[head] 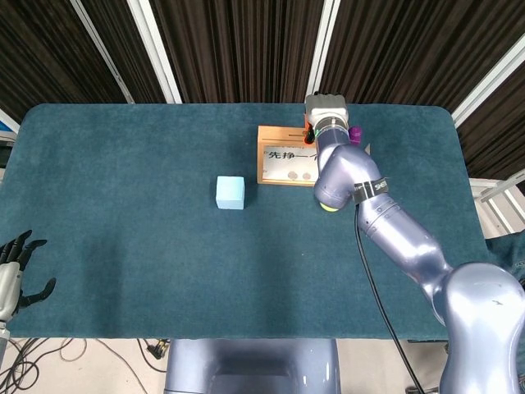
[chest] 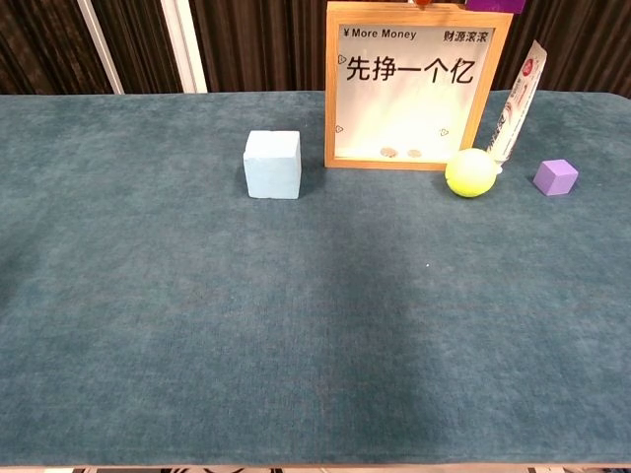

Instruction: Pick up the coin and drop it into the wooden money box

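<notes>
The wooden money box (head: 279, 156) stands upright at the back of the table, its glass front (chest: 409, 89) printed with black characters. Two coins (chest: 399, 153) lie inside at its bottom. No loose coin shows in either view. My right arm (head: 349, 176) reaches over the box's right end, and my right hand (head: 311, 131) sits at the top edge, mostly hidden under the wrist. Only a small orange tip (chest: 422, 4) of something at the hand shows in the chest view, so its grip cannot be made out. My left hand (head: 16, 275) hangs off the table's near left corner, fingers spread and holding nothing.
A light blue cube (chest: 272, 164) stands left of the box. A yellow ball (chest: 470, 172), a leaning white tube (chest: 517, 103) and a small purple cube (chest: 555, 176) sit to the box's right. The teal table (chest: 296, 325) stretches wide in front.
</notes>
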`<control>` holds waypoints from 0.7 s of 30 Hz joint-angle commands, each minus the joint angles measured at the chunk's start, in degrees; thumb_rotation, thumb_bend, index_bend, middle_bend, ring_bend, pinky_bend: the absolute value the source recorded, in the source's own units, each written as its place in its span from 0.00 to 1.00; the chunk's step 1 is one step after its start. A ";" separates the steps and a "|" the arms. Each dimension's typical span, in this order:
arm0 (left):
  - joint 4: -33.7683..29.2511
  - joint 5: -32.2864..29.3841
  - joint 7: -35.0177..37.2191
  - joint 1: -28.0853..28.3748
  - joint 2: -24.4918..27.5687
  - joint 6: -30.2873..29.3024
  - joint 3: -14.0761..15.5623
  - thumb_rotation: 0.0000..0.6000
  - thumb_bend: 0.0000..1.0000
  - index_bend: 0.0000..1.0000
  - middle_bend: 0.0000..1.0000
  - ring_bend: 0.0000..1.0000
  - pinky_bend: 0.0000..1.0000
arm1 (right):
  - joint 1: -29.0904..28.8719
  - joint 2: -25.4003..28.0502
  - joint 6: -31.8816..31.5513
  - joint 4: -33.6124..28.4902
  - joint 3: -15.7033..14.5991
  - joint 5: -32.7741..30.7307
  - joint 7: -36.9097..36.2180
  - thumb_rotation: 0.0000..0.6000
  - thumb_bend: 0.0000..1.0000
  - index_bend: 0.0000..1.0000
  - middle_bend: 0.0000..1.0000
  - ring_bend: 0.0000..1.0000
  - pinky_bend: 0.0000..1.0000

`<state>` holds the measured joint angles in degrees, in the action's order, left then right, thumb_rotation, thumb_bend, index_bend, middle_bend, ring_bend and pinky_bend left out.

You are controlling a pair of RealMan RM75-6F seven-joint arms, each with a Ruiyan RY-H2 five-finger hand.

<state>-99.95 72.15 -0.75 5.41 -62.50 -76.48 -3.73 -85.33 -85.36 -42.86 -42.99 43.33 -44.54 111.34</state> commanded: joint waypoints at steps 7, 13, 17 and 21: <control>-0.02 -0.02 -0.04 0.00 0.00 -0.05 0.00 1.00 0.32 0.20 0.00 0.00 0.02 | 0.64 -0.68 -0.40 0.47 2.47 1.34 1.11 1.00 0.54 0.71 0.03 0.00 0.00; -0.09 -0.15 -0.21 0.04 0.04 0.04 0.01 1.00 0.32 0.20 0.00 0.00 0.02 | 0.92 -1.22 -0.54 0.83 3.45 2.07 1.62 1.00 0.54 0.69 0.02 0.00 0.00; -0.13 -0.24 -0.23 0.05 0.05 0.07 -0.01 1.00 0.32 0.20 0.00 0.00 0.02 | 1.02 -1.48 -0.70 1.03 4.27 2.44 2.07 1.00 0.54 0.68 0.02 0.00 0.00; -0.23 -0.43 -0.40 0.09 0.09 0.18 -0.01 1.00 0.32 0.20 0.00 0.00 0.02 | 1.08 -1.58 -1.37 0.96 5.14 2.44 2.88 1.00 0.54 0.66 0.02 0.00 0.00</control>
<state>-100.18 71.72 -1.14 5.50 -62.40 -76.30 -3.73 -84.28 -86.91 -44.10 -42.02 48.30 -42.07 114.06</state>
